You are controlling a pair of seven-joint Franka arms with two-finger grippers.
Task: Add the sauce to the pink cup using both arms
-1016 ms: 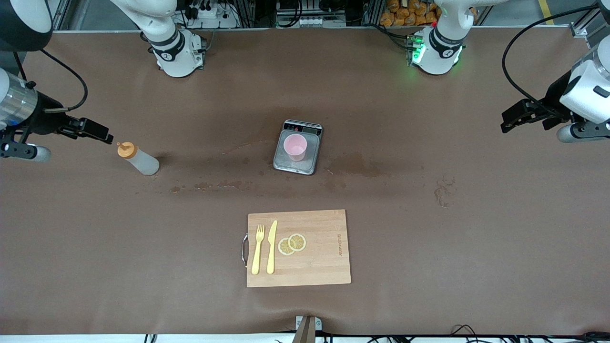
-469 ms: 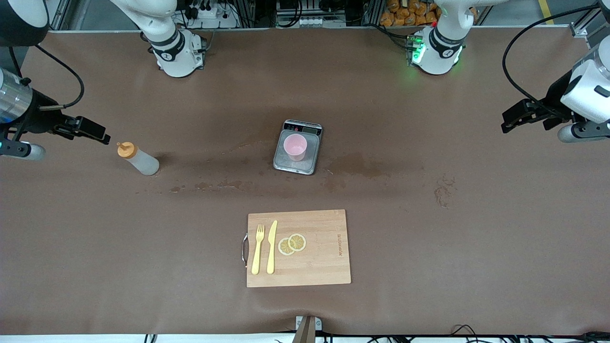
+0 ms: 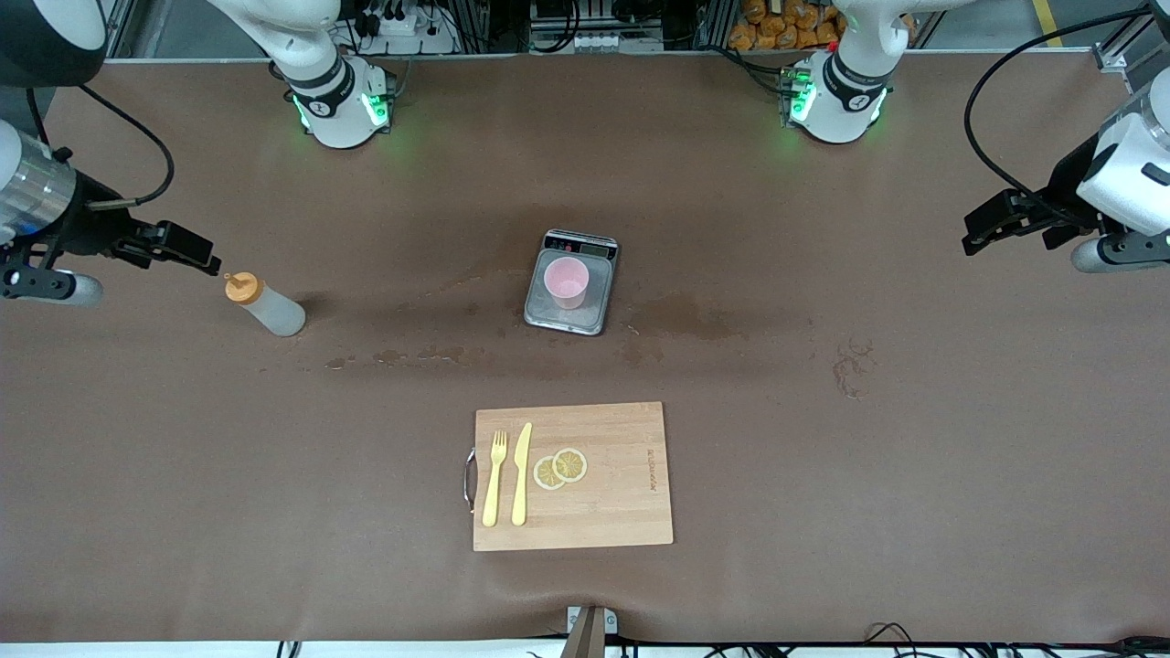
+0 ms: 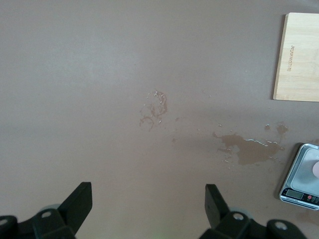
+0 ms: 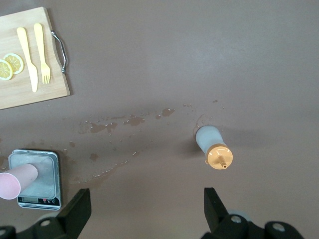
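Listing of the table at this moment, risk first.

Risk, tipping: the sauce (image 3: 265, 307) stands upright and slim on the table (image 3: 823, 457); a finger catching its orange cap before the jaws straddle the body would likely knock it over and set it rolling.
Risk, squeezing: the bottle looks soft-walled, so a hard pinch could push sauce out of the nozzle before it is anywhere near the cup.
Risk, cup: the pink cup (image 3: 567, 281) looks light and sits loose on the grey scale (image 3: 569, 283); a nudge from the nozzle or a finger could slide it off the plate.
Risk, surface: wet stains (image 3: 681, 318) lie on the table beside the scale, which may make footing there slippery, though from this height it is hard to say whether they are wet or dried.

Sauce, place: toward the right arm's end of the table, well apart from the cup.
Right gripper (image 3: 196, 251): jaws spread wide, holding nothing, hanging well above the bottle's cap without touching it; in the right wrist view the bottle (image 5: 214, 147) lies ahead of the fingers, nearer one finger than the other.
Left gripper (image 3: 983, 228): jaws wide, empty, waiting over bare table at the left arm's end, well apart from the cup.
Other stock: cutting board (image 3: 622, 512) nearer the front camera than the scale, carrying fork (image 3: 494, 478), knife (image 3: 521, 473) and lemon slices (image 3: 559, 468).
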